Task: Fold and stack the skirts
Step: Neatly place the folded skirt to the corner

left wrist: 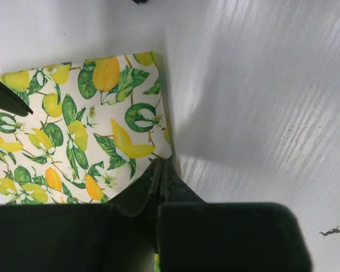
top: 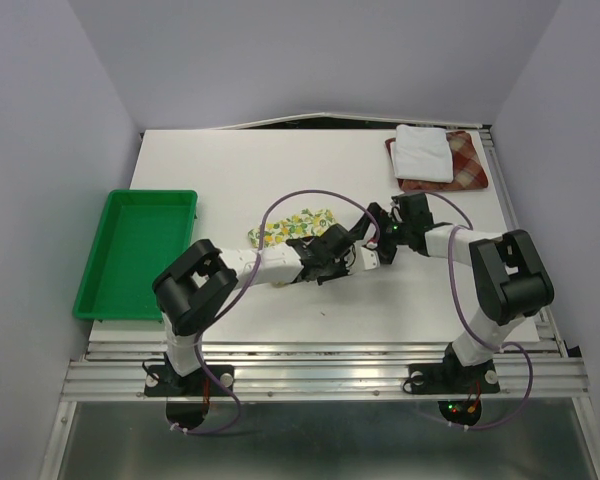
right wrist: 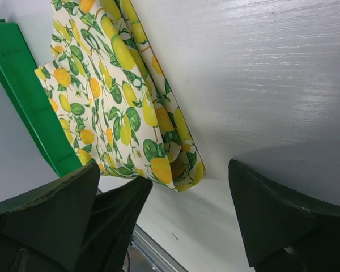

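The fruit-print skirt lies flat near the middle of the white table. In the left wrist view my left gripper is shut, its fingertips pinching the near corner of this skirt. My right gripper stands wide open just off the skirt's folded corner, with nothing between its fingers. In the top view the left gripper and right gripper sit close together at the skirt's right end. The plain white skirt lies folded on the plaid skirt at the back right.
A green plastic tray sits at the table's left edge and shows beside the skirt in the right wrist view. A purple cable arcs over the skirt. The metal rail runs along the near edge.
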Motion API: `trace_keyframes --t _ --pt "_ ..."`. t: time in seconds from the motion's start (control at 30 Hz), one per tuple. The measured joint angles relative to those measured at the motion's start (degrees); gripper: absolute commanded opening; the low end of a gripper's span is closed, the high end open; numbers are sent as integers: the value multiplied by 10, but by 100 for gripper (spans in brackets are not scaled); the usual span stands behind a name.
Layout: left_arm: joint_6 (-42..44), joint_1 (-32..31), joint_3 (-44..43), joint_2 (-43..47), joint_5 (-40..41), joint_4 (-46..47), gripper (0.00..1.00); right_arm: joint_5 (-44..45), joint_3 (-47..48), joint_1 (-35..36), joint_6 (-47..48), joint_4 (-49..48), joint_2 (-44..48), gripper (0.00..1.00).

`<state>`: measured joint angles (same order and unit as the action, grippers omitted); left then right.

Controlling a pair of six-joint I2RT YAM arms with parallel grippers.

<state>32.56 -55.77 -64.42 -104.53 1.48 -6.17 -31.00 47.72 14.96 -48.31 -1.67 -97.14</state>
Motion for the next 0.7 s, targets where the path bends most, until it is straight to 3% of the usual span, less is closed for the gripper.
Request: trace_keyframes --t 0.23,0.27,0.33,0.37,0.7 --pt "-7 8 0 1 -26 0 0 -33 -14 0 -2 -25 -4 100" --pt "-8 10 0 2 -32 -1 7 -40 -15 0 -4 -31 -8 100" --pt "-12 16 0 5 -39 0 37 -49 -16 0 -5 -38 -12 100" --pt "-12 19 0 7 -40 0 41 -53 -16 0 -6 -41 -14 100" --pt "-15 25 0 12 -40 4 43 -65 -16 0 -11 -52 -19 100"
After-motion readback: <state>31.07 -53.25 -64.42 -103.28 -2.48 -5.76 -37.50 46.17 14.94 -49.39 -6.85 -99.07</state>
